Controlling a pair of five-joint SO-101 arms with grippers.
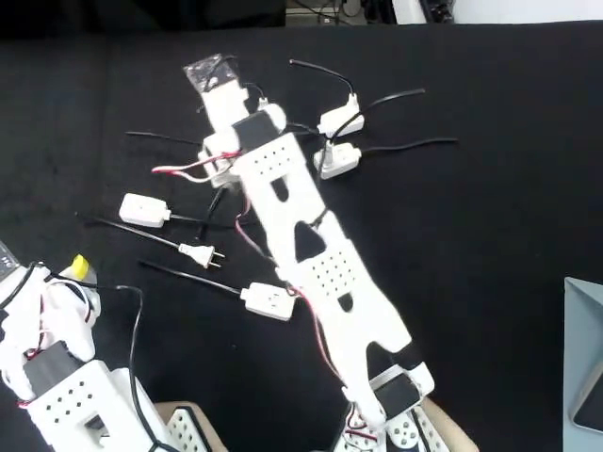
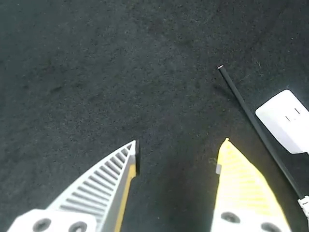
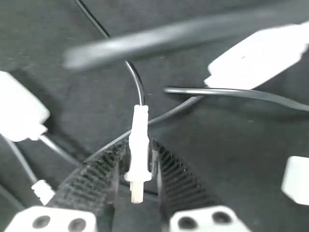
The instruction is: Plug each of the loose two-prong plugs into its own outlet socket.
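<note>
My right gripper (image 3: 137, 166) is shut on a white two-prong plug (image 3: 137, 154), whose black cable runs away from its dark fingers (image 3: 96, 181). From above, this gripper (image 1: 219, 169) is at the table's back left, partly under its own arm. A loose plug (image 1: 198, 252) lies between two white outlet sockets (image 1: 144, 209) (image 1: 268, 299). Two more white plug and socket pieces (image 1: 341, 121) (image 1: 337, 160) lie at the back. My left gripper (image 2: 180, 142) stands open over bare cloth at the front left (image 1: 80, 273), beside a socket (image 2: 287, 121) and a cable (image 2: 256, 130).
Black cables trail over the black cloth (image 1: 490, 235) around the sockets. The right arm (image 1: 320, 264) stretches diagonally across the middle of the table. A blue-grey bin (image 1: 584, 358) sits at the right edge. The right quarter of the cloth is open.
</note>
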